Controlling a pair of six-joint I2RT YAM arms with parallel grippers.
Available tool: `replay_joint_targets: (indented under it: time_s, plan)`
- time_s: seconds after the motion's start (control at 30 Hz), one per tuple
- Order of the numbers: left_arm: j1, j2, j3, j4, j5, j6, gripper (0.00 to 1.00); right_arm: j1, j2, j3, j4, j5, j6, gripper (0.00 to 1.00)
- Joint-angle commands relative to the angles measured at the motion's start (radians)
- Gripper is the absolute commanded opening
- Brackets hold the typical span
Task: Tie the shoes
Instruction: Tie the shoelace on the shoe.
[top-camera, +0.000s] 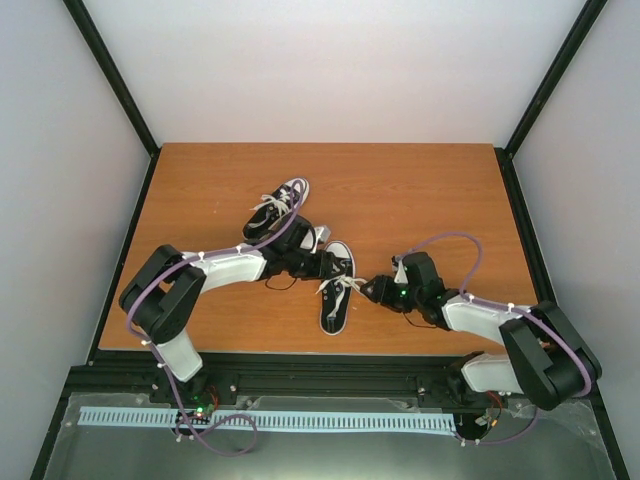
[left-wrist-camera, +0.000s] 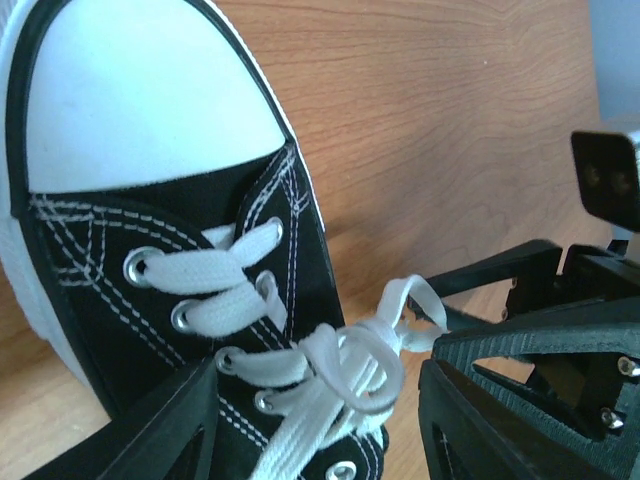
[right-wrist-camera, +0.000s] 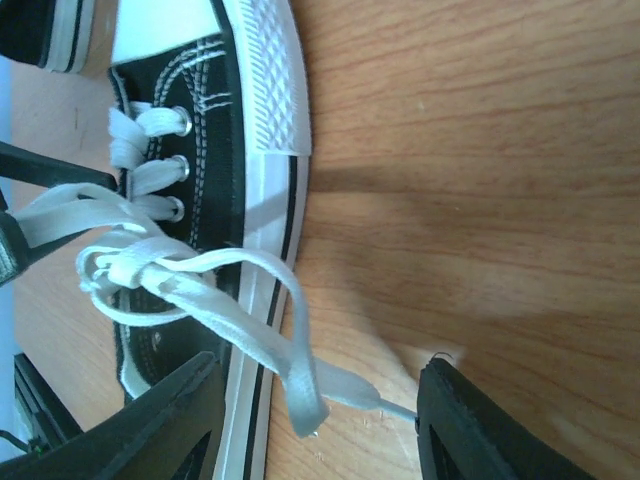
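Two black shoes with white toe caps lie on the table: the far shoe (top-camera: 281, 205) and the near shoe (top-camera: 336, 300). My left gripper (top-camera: 322, 266) is open over the near shoe (left-wrist-camera: 150, 230), its jaws on either side of the white lace knot (left-wrist-camera: 365, 365) without touching it. My right gripper (top-camera: 368, 289) is open beside the same shoe (right-wrist-camera: 205, 150). A lace loop (right-wrist-camera: 300, 370) hangs between its fingers, and the lace tip (right-wrist-camera: 400, 410) reaches the right-hand finger (right-wrist-camera: 480, 430).
The wooden table (top-camera: 420, 190) has a black frame and white walls on three sides. The left arm's forearm (top-camera: 235, 266) lies just in front of the far shoe. The right gripper's fingers (left-wrist-camera: 520, 270) show close by in the left wrist view.
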Motion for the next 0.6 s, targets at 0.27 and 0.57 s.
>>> replay_joint_targets:
  time_s: [0.27, 0.57]
  plan:
    - [0.005, 0.044, 0.055, 0.028, 0.020, -0.014, 0.35, -0.002, 0.068, 0.045, 0.065, -0.036, -0.014, 0.30]
    - [0.010, 0.009, 0.029, 0.026, -0.038, -0.016, 0.01, -0.002, 0.052, 0.110, -0.006, -0.008, -0.062, 0.03]
